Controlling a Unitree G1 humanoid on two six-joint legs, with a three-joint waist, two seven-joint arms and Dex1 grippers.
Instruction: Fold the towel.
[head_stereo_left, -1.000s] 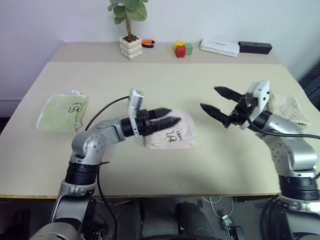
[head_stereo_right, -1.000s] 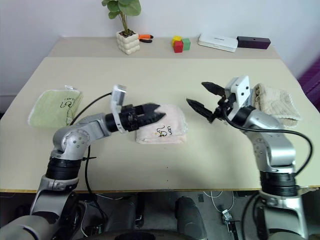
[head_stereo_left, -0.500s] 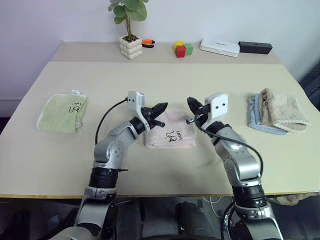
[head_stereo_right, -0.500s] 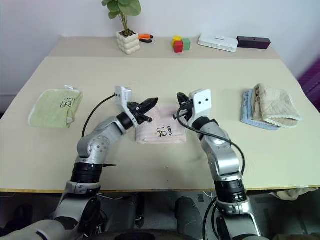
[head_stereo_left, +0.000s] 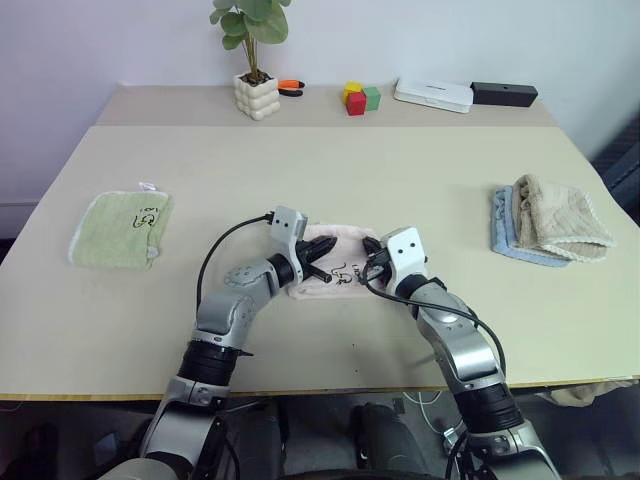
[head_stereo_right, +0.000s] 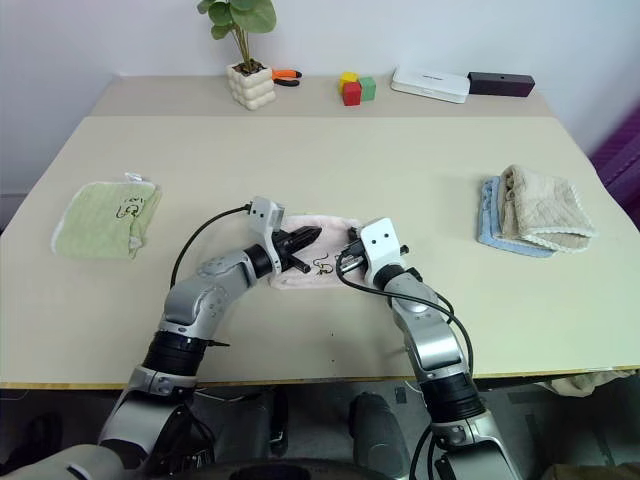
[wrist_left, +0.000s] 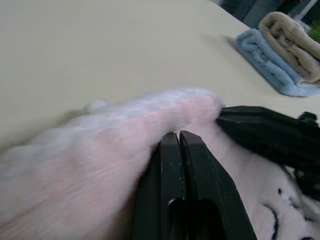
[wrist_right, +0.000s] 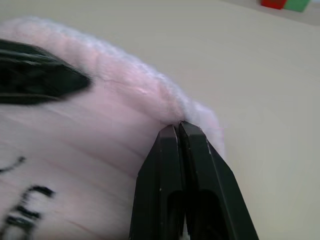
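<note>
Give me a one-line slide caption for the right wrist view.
Right gripper, fingers shut, pressed on the folded pink towel.

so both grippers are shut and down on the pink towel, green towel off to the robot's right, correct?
Not quite: the green towel lies to the robot's left, as the left eye view shows. The rest holds: the left gripper and right gripper are both shut and down on the pink towel.

head pair: above, looking forward and down over table (head_stereo_left: 120, 310)
wrist views: very near towel (wrist_left: 100, 150)
shared: towel
</note>
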